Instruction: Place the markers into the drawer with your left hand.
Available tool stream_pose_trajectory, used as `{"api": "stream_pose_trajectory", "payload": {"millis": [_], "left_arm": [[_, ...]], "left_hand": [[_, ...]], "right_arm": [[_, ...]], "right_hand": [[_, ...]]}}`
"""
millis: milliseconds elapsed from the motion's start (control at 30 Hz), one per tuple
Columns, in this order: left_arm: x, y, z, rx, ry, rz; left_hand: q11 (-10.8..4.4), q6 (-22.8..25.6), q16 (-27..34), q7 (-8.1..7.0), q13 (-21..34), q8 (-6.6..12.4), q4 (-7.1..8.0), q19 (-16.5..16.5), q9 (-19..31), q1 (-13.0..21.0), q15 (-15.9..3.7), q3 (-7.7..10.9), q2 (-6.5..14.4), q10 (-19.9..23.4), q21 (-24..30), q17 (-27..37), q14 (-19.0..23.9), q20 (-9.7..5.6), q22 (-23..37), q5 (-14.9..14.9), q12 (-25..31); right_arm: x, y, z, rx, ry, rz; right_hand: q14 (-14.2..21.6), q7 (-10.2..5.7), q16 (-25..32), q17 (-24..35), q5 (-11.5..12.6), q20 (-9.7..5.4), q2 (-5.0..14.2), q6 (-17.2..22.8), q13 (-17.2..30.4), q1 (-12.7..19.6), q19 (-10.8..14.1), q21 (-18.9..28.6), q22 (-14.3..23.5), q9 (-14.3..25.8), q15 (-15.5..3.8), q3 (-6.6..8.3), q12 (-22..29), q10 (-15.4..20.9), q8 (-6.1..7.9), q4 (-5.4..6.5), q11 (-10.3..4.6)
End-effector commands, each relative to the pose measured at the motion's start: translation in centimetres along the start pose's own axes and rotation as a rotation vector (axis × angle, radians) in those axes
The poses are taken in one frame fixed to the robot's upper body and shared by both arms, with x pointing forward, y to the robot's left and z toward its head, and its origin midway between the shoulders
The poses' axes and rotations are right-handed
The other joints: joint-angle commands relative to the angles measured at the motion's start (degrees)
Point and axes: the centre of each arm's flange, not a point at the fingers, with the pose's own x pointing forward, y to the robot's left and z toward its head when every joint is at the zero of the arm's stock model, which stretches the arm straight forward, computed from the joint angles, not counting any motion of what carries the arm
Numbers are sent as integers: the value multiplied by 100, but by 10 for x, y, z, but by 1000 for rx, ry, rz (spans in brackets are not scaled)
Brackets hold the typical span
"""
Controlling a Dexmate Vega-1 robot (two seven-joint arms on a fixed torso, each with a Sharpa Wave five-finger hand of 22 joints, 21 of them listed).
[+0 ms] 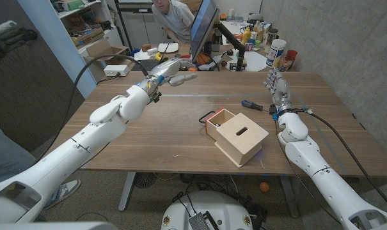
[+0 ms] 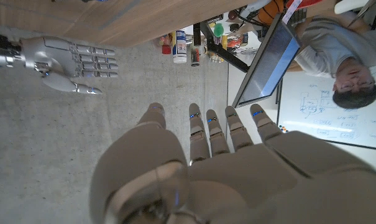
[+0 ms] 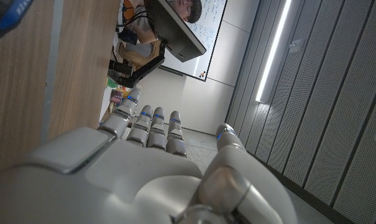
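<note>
- The left hand [image 1: 171,71] hangs above the far left part of the desk [image 1: 148,137], fingers stretched out and apart, holding nothing; in the left wrist view [image 2: 206,168] its fingers reach out straight with gaps between them.
- Behind that hand, past the desk's far edge, a person [image 1: 171,16] leans beside a tilted monitor [image 1: 203,29].
- Right of the left hand and nearer the robot sits a small wooden box [image 1: 241,137] with a slot in its top; its drawer [image 1: 217,121] is pulled out toward the left hand's side.
- A screwdriver [image 1: 252,105] with a blue handle lies on the desk between the box and the right hand, just beside that hand and well apart from the left one.
- The right hand [image 1: 277,89] hangs above the desk near its right edge, fingers straight, close together and holding nothing; the right wrist view [image 3: 150,155] shows them side by side above the desk's surface.
</note>
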Motion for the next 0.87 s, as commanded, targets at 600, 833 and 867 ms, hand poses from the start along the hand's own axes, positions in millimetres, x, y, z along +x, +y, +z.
{"api": "stream_pose_trajectory", "payload": {"millis": [600, 833, 867], "left_arm": [[-73, -32, -120, -848, 337, 111], [-78, -28, -118, -836, 329, 91], [-79, -27, -118, -836, 326, 92]], "left_hand": [[233, -390, -32, 50, 17, 21, 215, -154, -15, -386, 98, 0, 89, -3, -28, 10, -60, 102, 11, 39, -14], [281, -394, -44, 49, 17, 36, 232, -183, -18, -432, 124, -3, 88, -28, -35, 9, -98, 108, 12, 38, -25], [283, -395, -45, 47, 17, 37, 233, -184, -19, -436, 130, -3, 88, -29, -35, 9, -102, 109, 12, 38, -25]], "right_arm": [[-20, 25, 5, -62, 25, 43], [-22, 35, 1, -60, 40, 57], [-21, 37, 1, -60, 40, 61]], "right_hand": [[-32, -31, -19, 32, 9, -13, -23, -33, 23, -77, -23, 7, 18, 15, 18, -49, -11, -20, 2, -11, 22], [-17, -33, -10, 32, 6, -11, -24, -36, 23, -78, -22, 10, 19, 16, 30, -54, -8, -18, 2, -16, 31], [-16, -34, -9, 33, 6, -11, -23, -36, 23, -79, -22, 10, 19, 16, 29, -55, -7, -16, 2, -15, 29]]}}
